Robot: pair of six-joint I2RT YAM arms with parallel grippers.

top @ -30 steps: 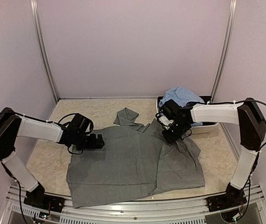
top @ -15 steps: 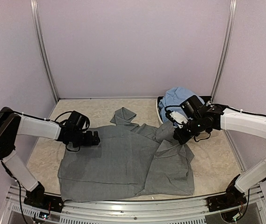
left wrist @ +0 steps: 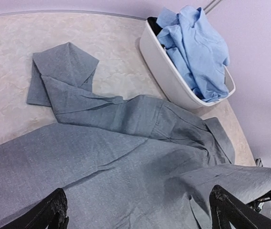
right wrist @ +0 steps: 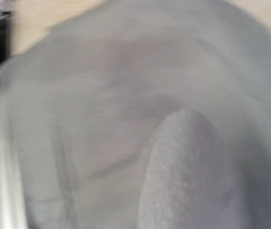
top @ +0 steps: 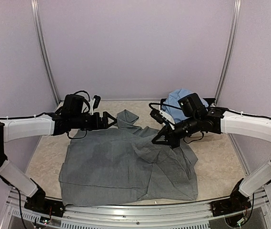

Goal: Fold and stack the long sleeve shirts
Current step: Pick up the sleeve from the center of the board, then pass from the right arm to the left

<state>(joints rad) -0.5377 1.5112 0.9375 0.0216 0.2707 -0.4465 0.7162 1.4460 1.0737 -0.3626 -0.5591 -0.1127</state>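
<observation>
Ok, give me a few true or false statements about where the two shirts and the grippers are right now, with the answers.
1. The light blue shirt lies in the white basin. True.
2. The left gripper is shut on cloth. False: it is open and holds nothing.
3. The grey shirt is folded into a neat stack. False: it lies spread and rumpled on the table.
4. The right gripper is shut on the grey shirt's cloth. True.
</observation>
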